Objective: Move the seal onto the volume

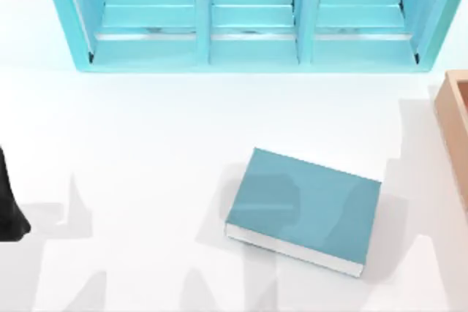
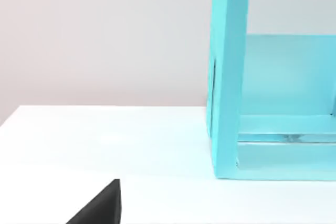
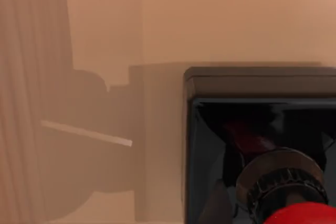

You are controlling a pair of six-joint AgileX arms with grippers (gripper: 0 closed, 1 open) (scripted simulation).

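The seal is seen close up in the right wrist view. Its black square base is away from the camera, and its red knob sits on a dark ringed collar. It lies against a tan surface. The volume, a flat teal book with white page edges, lies on the white table right of centre, turned slightly. My left arm is parked at the table's left edge, and a black part of it shows in the left wrist view.
A light-blue shelf unit with three compartments stands along the back of the table, and its side wall shows in the left wrist view. A tan wooden box sits at the right edge. White tabletop lies between them.
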